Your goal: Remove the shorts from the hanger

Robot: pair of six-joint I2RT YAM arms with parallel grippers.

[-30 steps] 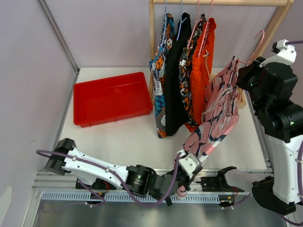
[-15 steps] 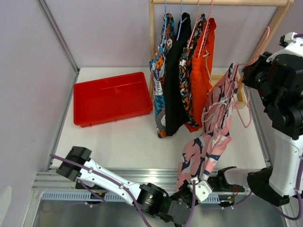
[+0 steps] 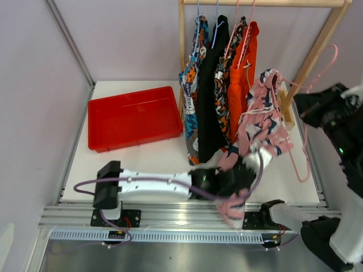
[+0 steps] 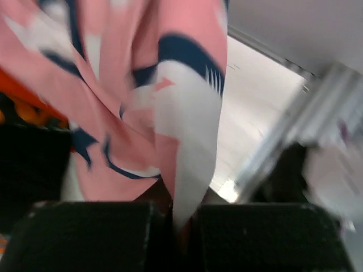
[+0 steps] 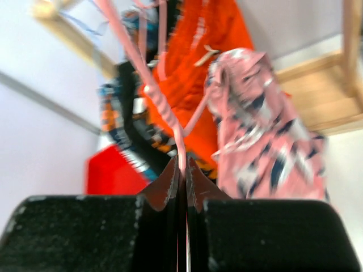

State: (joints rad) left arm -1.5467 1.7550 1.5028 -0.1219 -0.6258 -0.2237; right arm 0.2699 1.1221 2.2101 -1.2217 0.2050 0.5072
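The pink shorts with navy-white print (image 3: 264, 116) hang bunched on a pink hanger (image 3: 306, 141), clear of the rack. My right gripper (image 3: 302, 103) is shut on the hanger's wire (image 5: 142, 62), its jaws pinched together (image 5: 182, 170). The shorts (image 5: 266, 130) sit just left of that wire. My left gripper (image 3: 252, 167) is shut on the lower end of the shorts (image 4: 142, 85), with fabric clamped between its black fingers (image 4: 181, 221). Some pink fabric trails below it (image 3: 232, 207). This view is blurred.
A wooden rack (image 3: 266, 3) at the back holds several other shorts: blue print (image 3: 193, 73), black (image 3: 211, 85), blotched (image 3: 224, 85) and orange (image 3: 245, 73). A red tray (image 3: 133, 116) lies on the white table at the left. A metal rail runs along the near edge.
My left arm has swung back from the near rail over the table, carrying the shorts' lower end. The right gripper and hanger moved right and higher; the shorts have bunched up.
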